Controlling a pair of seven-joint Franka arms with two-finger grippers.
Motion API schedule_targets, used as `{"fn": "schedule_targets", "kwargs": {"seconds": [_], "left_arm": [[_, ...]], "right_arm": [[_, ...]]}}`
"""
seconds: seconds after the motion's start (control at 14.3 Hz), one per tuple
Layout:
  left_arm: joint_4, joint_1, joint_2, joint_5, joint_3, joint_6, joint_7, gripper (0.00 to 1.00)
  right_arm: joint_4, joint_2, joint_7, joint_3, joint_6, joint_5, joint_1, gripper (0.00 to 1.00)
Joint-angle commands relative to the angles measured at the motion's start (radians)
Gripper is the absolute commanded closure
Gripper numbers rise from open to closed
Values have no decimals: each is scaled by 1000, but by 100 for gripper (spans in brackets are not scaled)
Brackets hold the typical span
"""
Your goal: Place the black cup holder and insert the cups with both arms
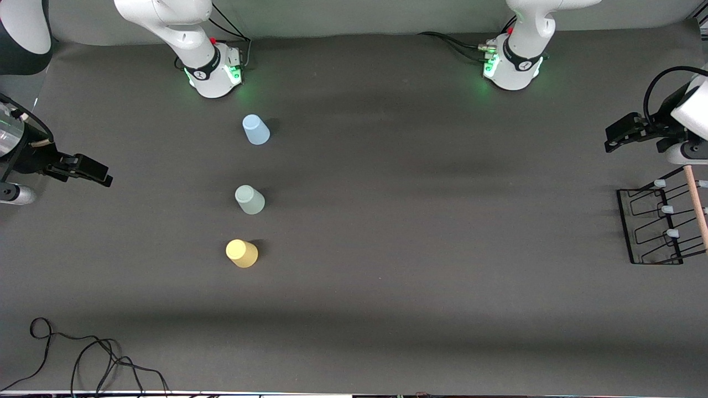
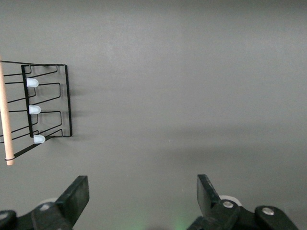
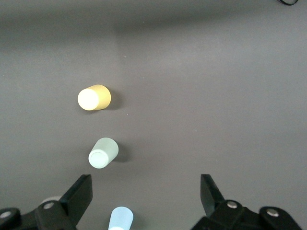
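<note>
A dark grey tabletop (image 1: 387, 221) carries a black cup holder (image 1: 658, 226) at the left arm's end. Three upside-down cups line up near the right arm's base: blue cup (image 1: 255, 130), green cup (image 1: 250, 199), yellow cup (image 1: 241, 254) nearest the camera. The left pincer (image 1: 622, 135) and right pincer (image 1: 88, 171) both hover open, empty.
</note>
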Motion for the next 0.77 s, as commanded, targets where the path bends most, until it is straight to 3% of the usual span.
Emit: {"fn": "schedule_targets", "kwargs": {"seconds": [0.0,0.7], "left_arm": [[31,-4,13,12,-1,-28,5,0],[29,-8,15,14,-6,-21,-9,0]], "right_arm": [[27,13,22,-6,-18,16,5,0],[28,22,25,-9,-17,19,3,0]]}}
